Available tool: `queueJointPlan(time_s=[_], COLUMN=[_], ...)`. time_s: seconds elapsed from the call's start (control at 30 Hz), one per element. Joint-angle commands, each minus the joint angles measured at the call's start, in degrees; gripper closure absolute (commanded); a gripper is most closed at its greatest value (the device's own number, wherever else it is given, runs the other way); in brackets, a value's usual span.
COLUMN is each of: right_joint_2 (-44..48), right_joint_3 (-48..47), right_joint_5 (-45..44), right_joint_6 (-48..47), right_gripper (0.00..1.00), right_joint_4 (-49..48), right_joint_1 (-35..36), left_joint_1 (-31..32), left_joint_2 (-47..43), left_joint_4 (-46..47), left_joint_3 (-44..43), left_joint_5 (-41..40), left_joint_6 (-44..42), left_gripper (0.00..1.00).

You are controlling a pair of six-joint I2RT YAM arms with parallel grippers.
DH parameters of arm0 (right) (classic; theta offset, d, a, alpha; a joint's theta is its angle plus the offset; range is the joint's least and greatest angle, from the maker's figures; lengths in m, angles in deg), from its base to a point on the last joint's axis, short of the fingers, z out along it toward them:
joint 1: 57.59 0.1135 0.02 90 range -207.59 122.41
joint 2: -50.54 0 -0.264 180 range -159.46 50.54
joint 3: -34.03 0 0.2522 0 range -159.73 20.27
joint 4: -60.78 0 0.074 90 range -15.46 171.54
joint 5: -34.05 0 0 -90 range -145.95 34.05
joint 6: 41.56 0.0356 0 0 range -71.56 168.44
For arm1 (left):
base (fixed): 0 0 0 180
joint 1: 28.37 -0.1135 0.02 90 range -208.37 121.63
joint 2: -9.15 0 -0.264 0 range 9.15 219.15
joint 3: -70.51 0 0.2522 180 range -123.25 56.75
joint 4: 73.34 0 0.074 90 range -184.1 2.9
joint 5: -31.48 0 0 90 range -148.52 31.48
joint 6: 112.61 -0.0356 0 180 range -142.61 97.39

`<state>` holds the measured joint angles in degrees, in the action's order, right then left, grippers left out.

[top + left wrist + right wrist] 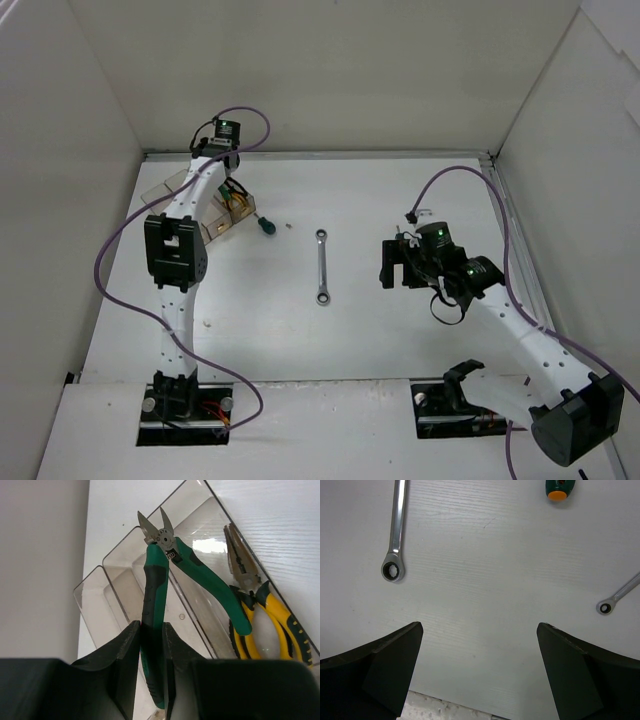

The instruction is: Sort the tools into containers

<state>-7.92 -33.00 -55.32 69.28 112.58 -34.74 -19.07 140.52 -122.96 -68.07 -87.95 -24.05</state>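
Note:
My left gripper (151,635) is shut on one handle of the dark green-handled pliers (155,580) and holds them above the clear containers (97,605) at the table's back left (165,185). The pliers' nose points away. Their other handle spreads out over the right-hand bin, where the yellow-handled pliers (262,617) lie. In the top view the left arm covers most of that gripper (232,192). My right gripper (480,630) is open and empty over bare table (395,262). A silver wrench (321,265) lies mid-table and also shows in the right wrist view (396,535). A green screwdriver (266,226) lies beside the bins.
A second, smaller silver wrench (619,596) lies at the right of the right wrist view. Another green-handled tool's orange end (556,490) shows at that view's top. White walls close in the table on three sides. Purple cables loop from both arms.

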Motion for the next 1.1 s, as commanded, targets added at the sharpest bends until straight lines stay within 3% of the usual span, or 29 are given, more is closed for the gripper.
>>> queueJointPlan(time_s=[0.0,0.5,0.8,1.07], right_joint_2=[-0.34,-1.49,-1.92,-2.28], right_joint_3=[-0.60,0.10,0.19,0.45], right_joint_5=[-0.45,-0.45,-0.45,-0.10], right_joint_6=[-0.36,-0.54,-0.63,-0.89], right_gripper=[0.02,0.02,0.02,0.02], right_joint_4=[-2.71,-2.89,-2.97,-2.89], right_joint_1=[-0.09,-0.26,-0.18,-0.26], left_joint_1=[-0.77,-0.17,1.59,2.12], left_joint_2=[-7.35,-2.00,3.44,2.84], left_joint_4=[3.25,6.14,6.77,7.11], left_joint_3=[-0.70,-2.72,-3.86,-2.63], left_joint_5=[-5.46,-8.27,-9.15,-5.82], left_joint_6=[-3.22,-9.46,-11.58,-7.45], left_gripper=[1.00,1.00,0.83,0.74])
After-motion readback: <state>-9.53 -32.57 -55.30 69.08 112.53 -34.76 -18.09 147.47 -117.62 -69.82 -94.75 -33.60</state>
